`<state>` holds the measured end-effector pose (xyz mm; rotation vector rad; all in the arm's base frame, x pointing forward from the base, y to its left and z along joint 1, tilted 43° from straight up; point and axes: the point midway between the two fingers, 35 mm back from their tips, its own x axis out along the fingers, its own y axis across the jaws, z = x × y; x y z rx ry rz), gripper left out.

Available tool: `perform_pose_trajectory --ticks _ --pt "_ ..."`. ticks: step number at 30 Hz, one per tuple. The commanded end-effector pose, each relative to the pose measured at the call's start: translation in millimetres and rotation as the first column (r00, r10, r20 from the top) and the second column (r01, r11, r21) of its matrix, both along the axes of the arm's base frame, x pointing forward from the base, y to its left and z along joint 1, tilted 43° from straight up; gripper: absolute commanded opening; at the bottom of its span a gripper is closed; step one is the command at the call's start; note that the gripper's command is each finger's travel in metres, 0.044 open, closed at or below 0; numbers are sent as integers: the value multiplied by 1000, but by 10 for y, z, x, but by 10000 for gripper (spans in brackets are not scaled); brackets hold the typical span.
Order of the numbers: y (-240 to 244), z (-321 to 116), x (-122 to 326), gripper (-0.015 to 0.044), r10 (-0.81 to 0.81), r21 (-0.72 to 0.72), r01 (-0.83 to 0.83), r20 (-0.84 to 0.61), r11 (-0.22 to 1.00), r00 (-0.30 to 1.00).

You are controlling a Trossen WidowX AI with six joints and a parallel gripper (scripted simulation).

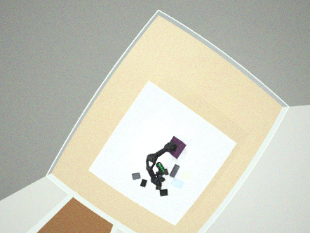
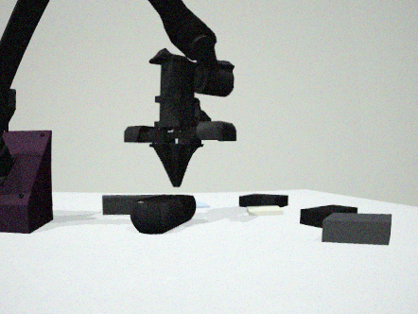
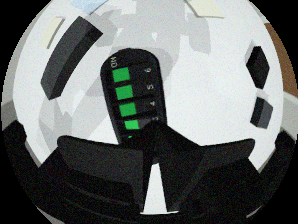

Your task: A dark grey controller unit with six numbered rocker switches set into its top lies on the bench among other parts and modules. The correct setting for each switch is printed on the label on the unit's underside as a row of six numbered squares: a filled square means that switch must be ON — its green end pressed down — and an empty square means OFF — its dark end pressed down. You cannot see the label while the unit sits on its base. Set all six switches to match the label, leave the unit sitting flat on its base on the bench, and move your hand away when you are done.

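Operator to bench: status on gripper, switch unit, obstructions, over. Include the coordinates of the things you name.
Gripper (image 2: pixel 177 185) (image 3: pixel 154 124) shut, empty, raised above bench. Dark grey controller unit (image 2: pixel 163 214) (image 3: pixel 136 98) switches-up, underside label hidden. Gripper fingers block wrist view of its near end.

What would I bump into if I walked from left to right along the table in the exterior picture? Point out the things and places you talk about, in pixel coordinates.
Purple block (image 1: pixel 180 151) (image 2: pixel 16 208), black rounded controller (image 2: pixel 163 215) (image 3: pixel 135 102), pale yellow flat piece (image 2: pixel 266 211), dark grey box (image 2: pixel 357 229) at the far right.

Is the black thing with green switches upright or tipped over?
Upright: the unit shows its switches facing up.
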<state>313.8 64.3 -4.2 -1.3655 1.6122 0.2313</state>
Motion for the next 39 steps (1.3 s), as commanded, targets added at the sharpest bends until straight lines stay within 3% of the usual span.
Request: perform_pose_trajectory --ticks 1,17,39 --pt "-21 4 -196 0 75 -42 -74 17 996 997" --pt "-265 -44 -914 0 313 -190 -299 45 935 949" --pt "-430 -258 -886 0 315 -190 -302 43 934 948"
